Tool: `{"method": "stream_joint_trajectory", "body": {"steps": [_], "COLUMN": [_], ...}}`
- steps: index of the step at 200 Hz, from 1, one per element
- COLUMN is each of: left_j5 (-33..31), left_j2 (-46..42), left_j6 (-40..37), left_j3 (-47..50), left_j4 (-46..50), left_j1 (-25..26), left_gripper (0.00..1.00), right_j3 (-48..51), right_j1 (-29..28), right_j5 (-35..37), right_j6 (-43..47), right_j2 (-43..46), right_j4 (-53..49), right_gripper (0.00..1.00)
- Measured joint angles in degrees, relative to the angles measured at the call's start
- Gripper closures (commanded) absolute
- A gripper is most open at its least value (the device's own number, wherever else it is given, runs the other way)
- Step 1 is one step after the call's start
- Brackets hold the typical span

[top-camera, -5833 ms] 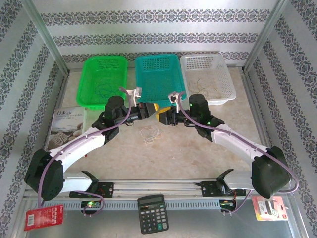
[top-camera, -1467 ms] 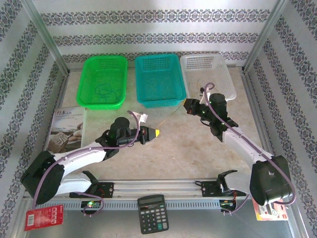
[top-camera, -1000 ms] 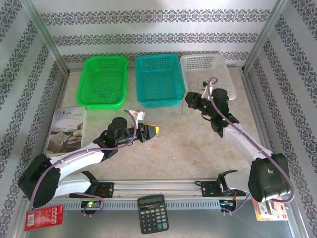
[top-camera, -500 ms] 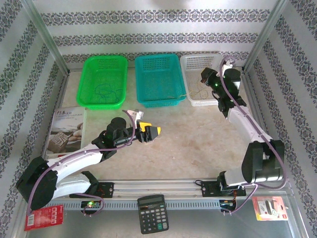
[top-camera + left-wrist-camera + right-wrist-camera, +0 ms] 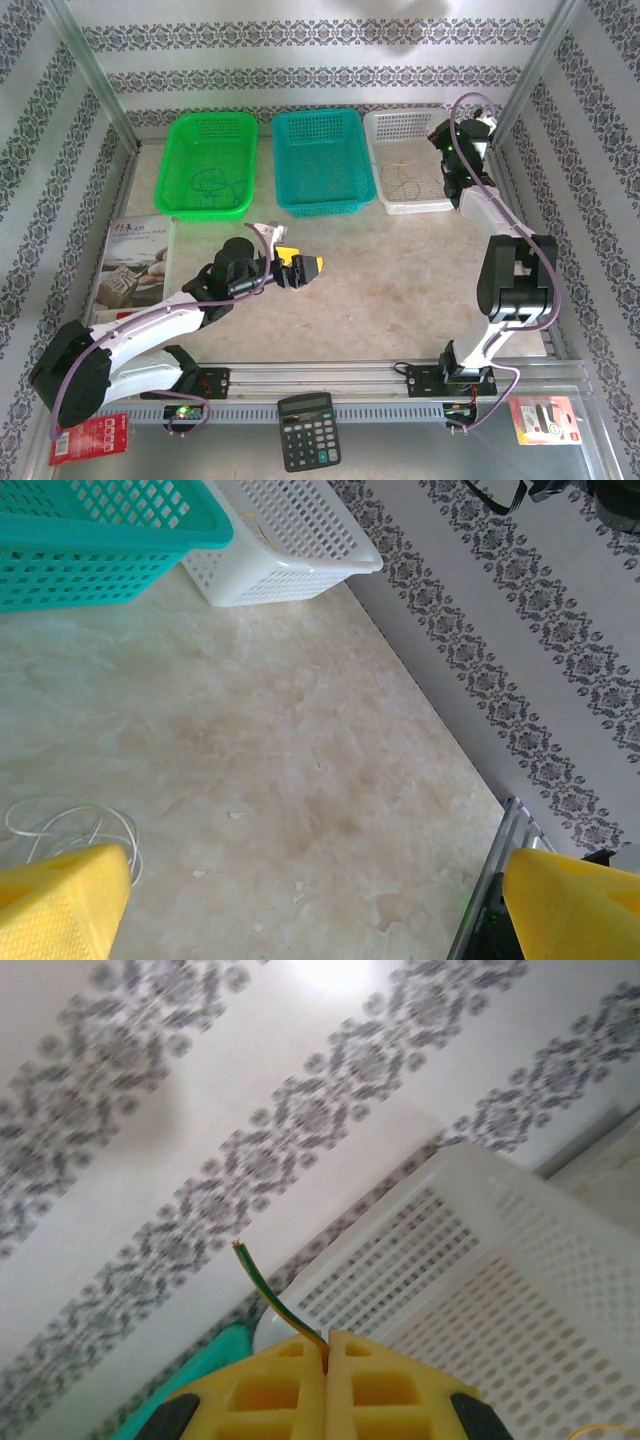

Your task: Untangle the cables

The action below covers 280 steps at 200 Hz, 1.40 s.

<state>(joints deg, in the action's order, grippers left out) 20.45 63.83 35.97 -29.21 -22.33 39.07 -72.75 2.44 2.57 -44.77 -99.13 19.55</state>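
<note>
Right wrist view: my right pincer [image 5: 327,1345] clamps one cable [image 5: 268,1295] near the white basket [image 5: 480,1250], I think for sorting; my left pincer [image 5: 300,262] is wide

A pale, marbled beige bench [image 5: 400,280] is seen, faintly stained in places. Along its far edge three plastic baskets are set close beside one another: a green basket [image 5: 205,211] on the left, a teal basket [image 5: 320,208] in the middle and a white basket [image 5: 415,207] on the right. A booklet [image 5: 135,262] is laid near the left edge, in front of the green basket. A thin pale cable [image 5: 70,825] is coiled loosely on the bare surface.
</note>
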Motion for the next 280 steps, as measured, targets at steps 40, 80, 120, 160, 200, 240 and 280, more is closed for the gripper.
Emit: {"method": "stream_joint_trajectory", "body": {"steps": [40, 80, 120, 160, 200, 240, 280], "left_j5": [-0.42, -0.42, -0.42, -0.68, -1.92, -5.18, -10.05], "left_j2": [0.02, 0.72, 1.49, 1.86, 2.34, 2.03, -2.21], "left_j6": [0.00, 0.00, 0.04, 0.24, 1.16, 2.01, 1.99], "left_j3": [0.00, -0.02, -0.07, -0.35, -0.39, -0.39, -0.44], "left_j4": [0.13, 0.11, 0.13, 0.07, 0.07, 0.79, 5.81], "left_j1": [0.00, 0.00, -0.02, -0.02, -0.02, -0.02, -0.09], "left_gripper": [0.02, 0.01, 0.00, 0.00, 0.00, 0.00, 0.00], "right_j3": [-2.93, -10.21, -18.53, -19.12, -13.53, -3.87, 9.94], "right_j1": [1.33, 1.31, 1.33, 1.33, 0.52, -5.18, -15.43], "right_j5": [3.26, 2.62, -2.27, -6.62, -8.57, -9.33, -10.14], "right_j6": [-1.60, -0.90, 1.38, 2.73, 3.17, 4.94, 8.63], "right_j2": [-4.57, -11.54, -17.64, -17.51, -12.41, -2.60, 10.38], "right_j4": [0.15, -1.57, -5.60, -7.61, -7.72, -6.47, -5.11], "right_gripper": [1.00, 0.82, 0.45, 0.43, 0.43, 0.43, 0.43]}}
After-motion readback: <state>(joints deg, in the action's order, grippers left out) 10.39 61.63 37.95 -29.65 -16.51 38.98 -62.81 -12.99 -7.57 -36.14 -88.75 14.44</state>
